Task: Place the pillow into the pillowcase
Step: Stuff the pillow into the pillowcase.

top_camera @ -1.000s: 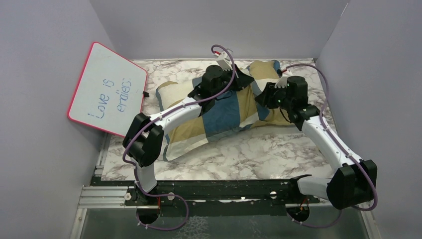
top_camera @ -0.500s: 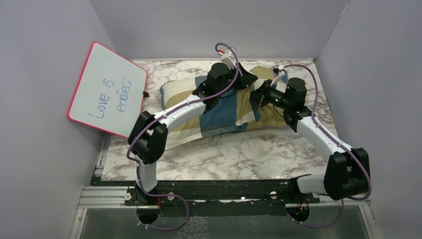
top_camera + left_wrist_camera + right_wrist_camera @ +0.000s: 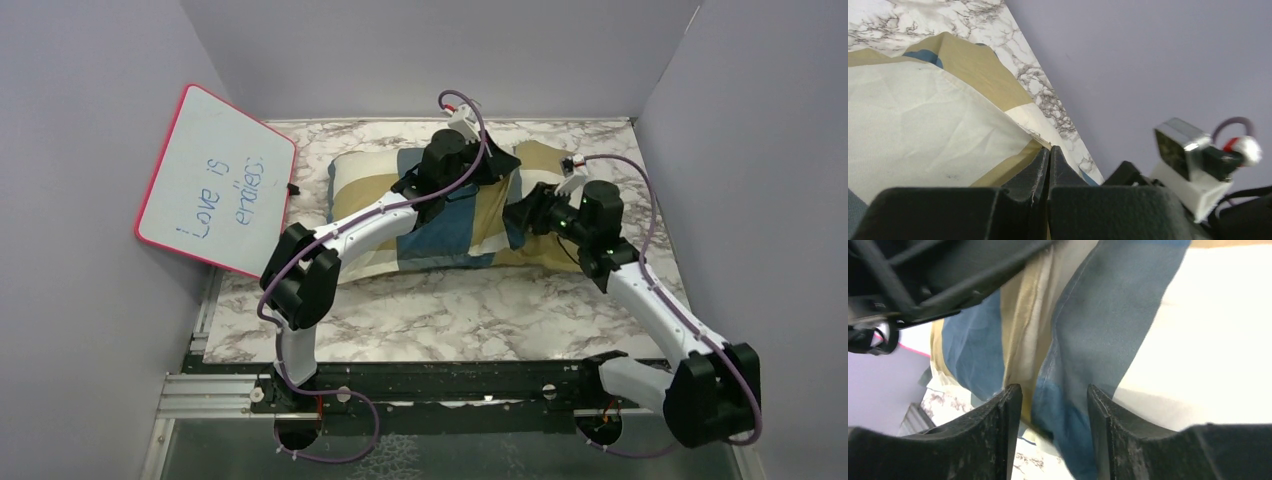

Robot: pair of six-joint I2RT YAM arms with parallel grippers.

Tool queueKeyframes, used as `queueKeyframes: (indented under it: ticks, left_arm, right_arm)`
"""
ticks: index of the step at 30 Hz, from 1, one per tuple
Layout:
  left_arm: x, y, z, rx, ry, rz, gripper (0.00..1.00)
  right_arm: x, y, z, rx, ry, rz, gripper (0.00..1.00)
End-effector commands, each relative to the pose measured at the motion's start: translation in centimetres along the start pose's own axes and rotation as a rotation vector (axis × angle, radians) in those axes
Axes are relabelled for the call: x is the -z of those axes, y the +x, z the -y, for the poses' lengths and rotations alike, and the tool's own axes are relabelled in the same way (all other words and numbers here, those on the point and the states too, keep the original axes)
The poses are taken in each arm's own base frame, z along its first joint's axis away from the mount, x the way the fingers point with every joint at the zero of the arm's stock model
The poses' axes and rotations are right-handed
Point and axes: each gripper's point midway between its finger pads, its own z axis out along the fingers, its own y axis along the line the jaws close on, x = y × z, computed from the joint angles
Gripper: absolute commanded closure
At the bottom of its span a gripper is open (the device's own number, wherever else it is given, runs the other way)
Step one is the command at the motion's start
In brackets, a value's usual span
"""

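The pillowcase (image 3: 450, 228), in blue, tan and cream checks, lies plump across the back of the marble table (image 3: 480, 310). No pillow shows apart from it. My left gripper (image 3: 503, 166) is at the case's far right edge. In the left wrist view its fingers (image 3: 1049, 150) are pressed together on the tan hem of the pillowcase (image 3: 973, 65). My right gripper (image 3: 516, 214) is just in front of it, at the case's right part. In the right wrist view it (image 3: 1053, 388) stands open with a hanging fold of the blue pillowcase (image 3: 1118, 315) between the fingers.
A pink-rimmed whiteboard (image 3: 215, 180) leans against the left wall. Lilac walls close in the back and both sides. A black rail (image 3: 430, 380) with the arm bases runs along the near edge. The two wrists are close together over the case's right end.
The pillowcase has been drawn back and to the right, and its near-left corner has pulled in. The left gripper moved right, still shut. The right gripper drew slightly nearer and stands open.
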Motion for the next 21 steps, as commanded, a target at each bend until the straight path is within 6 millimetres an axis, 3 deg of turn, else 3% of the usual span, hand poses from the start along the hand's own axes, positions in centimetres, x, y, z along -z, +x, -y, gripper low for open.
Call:
queueKeyframes:
  ticks: [1, 5, 9, 17, 21]
  left_arm:
    - [0.0, -2.9, 3.2, -0.023, 0.065, 0.081, 1.0]
    - [0.0, -2.7, 3.3, -0.02, 0.068, 0.073, 1.0]
    - [0.1, -2.7, 3.4, -0.018, 0.07, 0.07, 1.0]
    - [0.1, -2.8, 3.6, -0.018, 0.068, 0.065, 1.0]
    - [0.2, -2.4, 3.6, -0.012, 0.067, 0.055, 1.0]
  right_arm:
    - [3.1, -1.0, 0.7, 0.025, 0.162, 0.011, 0.41]
    - [4.1, -0.5, -0.9, 0.063, 0.089, 0.003, 0.36]
    - [3.7, -1.2, -3.4, 0.13, -0.075, 0.052, 0.34]
    - [0.7, -1.7, -3.7, 0.141, -0.171, 0.03, 0.35]
    - [-0.4, -0.5, -4.4, 0.103, -0.272, -0.027, 0.4]
